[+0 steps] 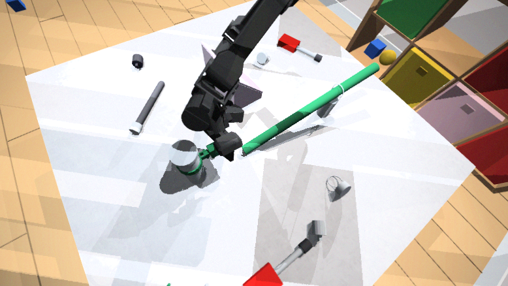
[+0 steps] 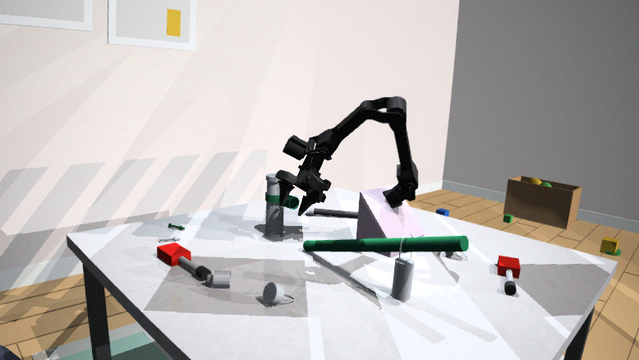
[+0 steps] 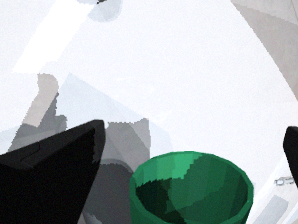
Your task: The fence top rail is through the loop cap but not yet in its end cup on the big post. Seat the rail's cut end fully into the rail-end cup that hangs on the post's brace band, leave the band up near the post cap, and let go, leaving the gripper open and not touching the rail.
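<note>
Pale and grey walls and a plank floor surrounded a white counter (image 1: pixel 234 227) (image 2: pixel 250 333). Seen from outside, the big post (image 1: pixel 196 166) (image 2: pixel 273 223) stood upright toward the far edge, left of the middle. Its green band (image 1: pixel 191 172) (image 2: pixel 270 196) sat high up, a little below the post cap (image 1: pixel 181 152) (image 2: pixel 272 177), and the green cup (image 1: pixel 212 149) (image 2: pixel 292 201) (image 3: pixel 192 190) stuck out from it. The gripper (image 1: pixel 222 147) (image 2: pixel 291 210) (image 3: pixel 200 133) was released, its fingers spread on either side of the cup, a gap showing on both sides in the wrist view.

The green rail (image 1: pixel 309 108) (image 2: pixel 357 244) ran above the counter's middle, outside the cup, its cut end short of the cup and lower down. It passed through the loop on a short post (image 1: pixel 325 109) (image 2: pixel 402 279), its other end reaching toward the right corner. The gripper was apart from the rail. One red block (image 1: pixel 264 276) (image 2: pixel 173 253) lay near the left edge, another (image 1: pixel 288 42) (image 2: pixel 508 266) toward the right corner.
</note>
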`<action>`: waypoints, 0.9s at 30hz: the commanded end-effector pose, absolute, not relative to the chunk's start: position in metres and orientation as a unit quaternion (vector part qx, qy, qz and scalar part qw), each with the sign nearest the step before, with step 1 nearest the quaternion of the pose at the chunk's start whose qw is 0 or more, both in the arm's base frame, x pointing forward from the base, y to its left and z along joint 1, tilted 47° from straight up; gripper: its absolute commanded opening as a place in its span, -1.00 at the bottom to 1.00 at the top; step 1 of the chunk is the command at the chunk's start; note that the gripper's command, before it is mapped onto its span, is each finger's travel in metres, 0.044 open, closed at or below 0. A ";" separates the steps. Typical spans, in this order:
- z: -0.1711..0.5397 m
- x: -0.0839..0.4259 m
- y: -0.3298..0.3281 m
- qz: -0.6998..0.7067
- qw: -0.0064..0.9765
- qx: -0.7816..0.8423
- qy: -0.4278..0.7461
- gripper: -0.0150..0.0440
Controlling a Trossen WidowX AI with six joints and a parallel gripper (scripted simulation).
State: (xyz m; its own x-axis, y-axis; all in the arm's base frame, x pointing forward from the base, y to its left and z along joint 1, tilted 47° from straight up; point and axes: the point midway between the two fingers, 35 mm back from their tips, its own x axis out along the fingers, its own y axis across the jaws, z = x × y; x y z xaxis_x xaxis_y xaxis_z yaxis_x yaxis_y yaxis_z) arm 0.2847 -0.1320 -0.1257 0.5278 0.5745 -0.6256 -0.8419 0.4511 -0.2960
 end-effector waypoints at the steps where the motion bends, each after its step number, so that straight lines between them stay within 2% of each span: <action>1: -0.106 0.287 -0.134 0.428 0.822 -0.300 0.228 1.00; 13: -0.084 0.289 -0.135 0.421 0.831 -0.275 0.239 1.00; 19: -0.031 0.293 -0.134 0.343 0.874 -0.043 0.343 1.00; 24: 0.014 0.290 -0.128 0.255 0.860 0.160 0.413 1.00; 27: 0.028 0.288 -0.125 0.225 0.846 0.220 0.430 1.00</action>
State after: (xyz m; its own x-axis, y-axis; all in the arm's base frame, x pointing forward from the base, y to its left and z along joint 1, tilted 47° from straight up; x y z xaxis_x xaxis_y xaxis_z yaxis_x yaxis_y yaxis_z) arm 0.2891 -0.1310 -0.0376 0.5196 0.5788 -0.6285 -0.6305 0.7562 0.1751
